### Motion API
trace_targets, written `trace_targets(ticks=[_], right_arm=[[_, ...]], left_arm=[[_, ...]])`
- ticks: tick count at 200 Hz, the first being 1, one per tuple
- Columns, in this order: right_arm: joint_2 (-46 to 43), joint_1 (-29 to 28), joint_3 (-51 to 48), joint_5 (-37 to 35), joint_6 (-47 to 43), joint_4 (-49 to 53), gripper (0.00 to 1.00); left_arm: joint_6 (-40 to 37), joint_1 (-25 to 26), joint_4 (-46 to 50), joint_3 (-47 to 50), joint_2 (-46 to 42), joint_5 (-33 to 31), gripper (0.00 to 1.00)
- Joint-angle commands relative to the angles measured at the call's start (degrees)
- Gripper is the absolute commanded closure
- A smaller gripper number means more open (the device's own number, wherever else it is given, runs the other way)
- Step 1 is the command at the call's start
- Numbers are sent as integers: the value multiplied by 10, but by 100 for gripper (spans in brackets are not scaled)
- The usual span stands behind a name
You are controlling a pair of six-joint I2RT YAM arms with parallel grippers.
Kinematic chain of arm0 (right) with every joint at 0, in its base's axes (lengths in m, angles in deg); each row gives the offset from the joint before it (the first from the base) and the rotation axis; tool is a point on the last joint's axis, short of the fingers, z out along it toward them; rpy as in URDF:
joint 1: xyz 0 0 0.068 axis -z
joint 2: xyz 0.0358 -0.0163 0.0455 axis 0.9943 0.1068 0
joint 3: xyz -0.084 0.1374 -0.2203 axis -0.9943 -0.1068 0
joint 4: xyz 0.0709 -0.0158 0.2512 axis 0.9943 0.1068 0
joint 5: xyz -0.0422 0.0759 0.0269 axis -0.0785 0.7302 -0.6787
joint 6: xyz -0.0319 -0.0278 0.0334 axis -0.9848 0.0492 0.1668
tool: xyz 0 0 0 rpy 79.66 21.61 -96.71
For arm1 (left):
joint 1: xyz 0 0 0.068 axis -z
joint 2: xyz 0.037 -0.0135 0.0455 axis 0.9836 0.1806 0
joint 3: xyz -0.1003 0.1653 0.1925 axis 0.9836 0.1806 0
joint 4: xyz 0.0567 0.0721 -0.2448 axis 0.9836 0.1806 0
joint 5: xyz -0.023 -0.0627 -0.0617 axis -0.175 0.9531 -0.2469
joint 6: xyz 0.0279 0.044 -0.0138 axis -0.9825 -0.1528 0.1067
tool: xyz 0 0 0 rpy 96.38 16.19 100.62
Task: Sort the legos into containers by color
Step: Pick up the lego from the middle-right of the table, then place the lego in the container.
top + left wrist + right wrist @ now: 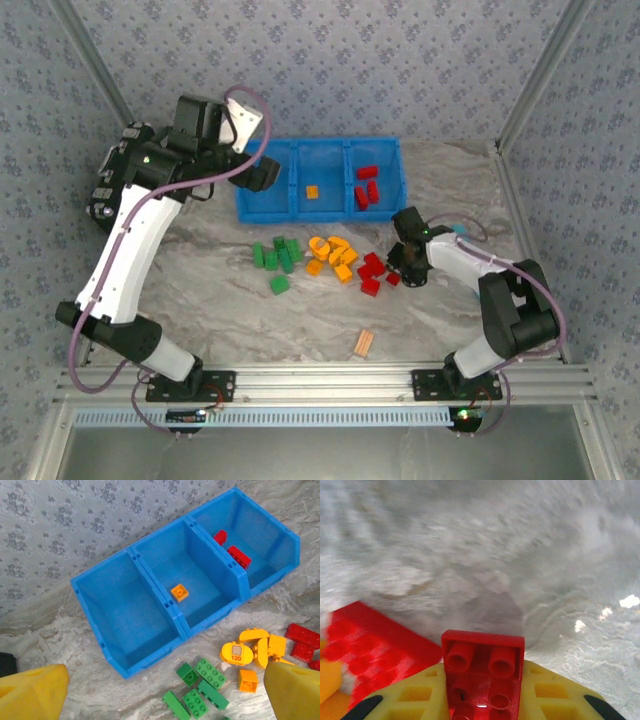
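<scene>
The right gripper point(483, 700) is closed on one red brick point(482, 657). The brick sits between the yellow fingers point(415, 695) with its studs facing the wrist camera. In the top view this gripper is low over the red pile point(372, 272), right of the table's point(200, 300) middle. Another red brick point(375, 650) lies just beside the held one on its left. The wrist picture is blurred past the fingers, so I cannot tell whether the held brick is clear of the table.

To do this step well, I would lift straight up before moving sideways, so the neighbouring brick is not dragged along. Then I would carry toward the far edge, where the blue bin point(320, 143) stands. Its right compartment point(385, 165) already holds red bricks point(368, 185) and is the one to aim for. The middle compartment point(200, 560) holds a single orange brick point(179, 592).

The brick should pass over the near wall with room to spare and be let go low over the compartment's middle, so it does not bounce across a divider.

The left gripper point(262, 172) hangs wide open above the bin's left end, well apart from that path. The green bricks point(278, 255) and orange bricks point(333, 255) are unsorted at mid-table.
</scene>
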Motion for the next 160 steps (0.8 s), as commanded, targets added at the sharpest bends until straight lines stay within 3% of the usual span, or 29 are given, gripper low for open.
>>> trace_targets(ticks=[1,41,82,160], right_arm=[[-35,-15,83,-52,-115,60,75],[0,-28,243,-136,-254,97,72],[110,-22,366,-168,-341,60,72],[317,10,547,-132,-362,34,71]], left_arm=[[-13,-12,28,-30,17,-8,0],[-2,-39,25,-35,35,19,0],[-1,-45,24,-34,44,18,0],[-15,-48,24,-27,44,-15,0]])
